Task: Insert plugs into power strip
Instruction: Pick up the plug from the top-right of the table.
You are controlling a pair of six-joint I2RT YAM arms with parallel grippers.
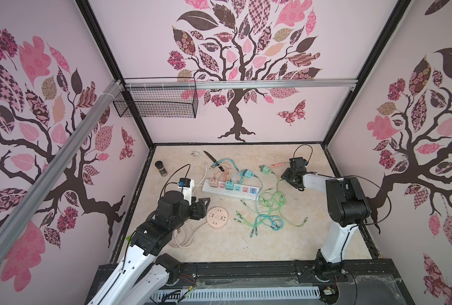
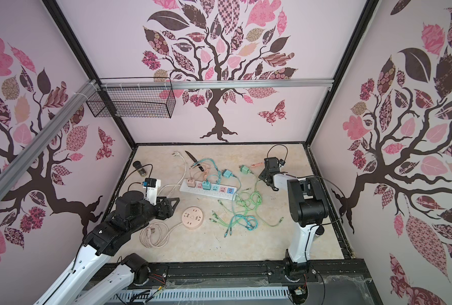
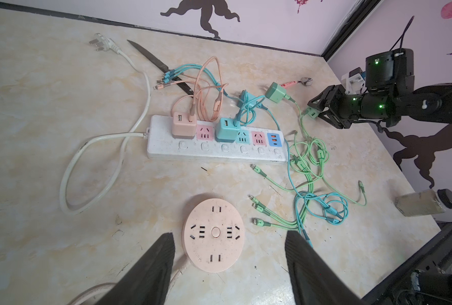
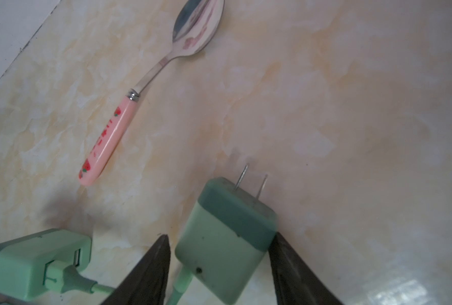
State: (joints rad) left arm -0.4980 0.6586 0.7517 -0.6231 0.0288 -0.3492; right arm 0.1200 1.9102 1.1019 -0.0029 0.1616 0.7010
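Observation:
The white power strip [image 1: 230,195] [image 3: 214,154] lies mid-table. A peach plug [image 3: 182,126] and a teal plug [image 3: 225,129] stand in its sockets. Another teal plug [image 3: 246,96] and a mint green plug [image 1: 265,169] [image 4: 37,264] lie behind it. My right gripper [image 4: 219,236] [image 1: 284,175] is open around a second mint green plug [image 4: 225,243]. One finger touches that plug's dark band, and the other stands a sliver off it. The plug's prongs point away from the wrist. My left gripper [image 3: 229,235] [image 1: 205,204] hangs open and empty in front of the strip.
A round peach socket disc [image 1: 217,217] lies under the left gripper. Tangled green and teal cables [image 1: 269,211] spread right of the strip. A knife [image 1: 211,158], the white cord's pronged plug [image 1: 194,153] and a spice jar [image 1: 160,167] lie at the back left. A pink-handled spoon [image 4: 119,132] lies near the right gripper.

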